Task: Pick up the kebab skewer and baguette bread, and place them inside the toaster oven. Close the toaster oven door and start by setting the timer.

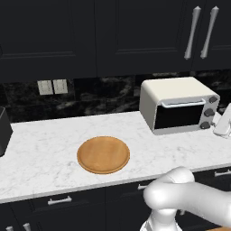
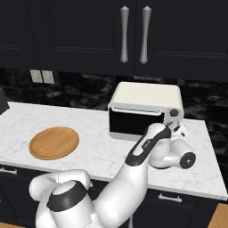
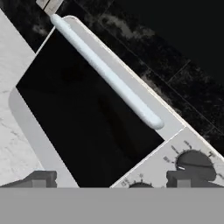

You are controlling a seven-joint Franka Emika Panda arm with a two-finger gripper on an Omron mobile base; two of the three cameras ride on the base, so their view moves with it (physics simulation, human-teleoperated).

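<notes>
Nearest, one round wooden board (image 1: 103,154) lies bare on the white marble counter (image 1: 49,144), and no readable writing or brand shows anywhere. Farther back the two-finger gripper (image 3: 109,180) hangs just before the front of the single cream-white toaster oven (image 1: 177,104), its jaws spread wide and holding nothing, close to the three dark knobs (image 1: 209,112) down the oven's right side. The dark glass toaster oven door (image 3: 87,127) with its one pale bar handle (image 3: 105,72) stands shut, and behind it two pale wall switch plates (image 1: 52,86) sit on the black stone backsplash under dark cabinets with two long metal handles (image 2: 133,34).
</notes>
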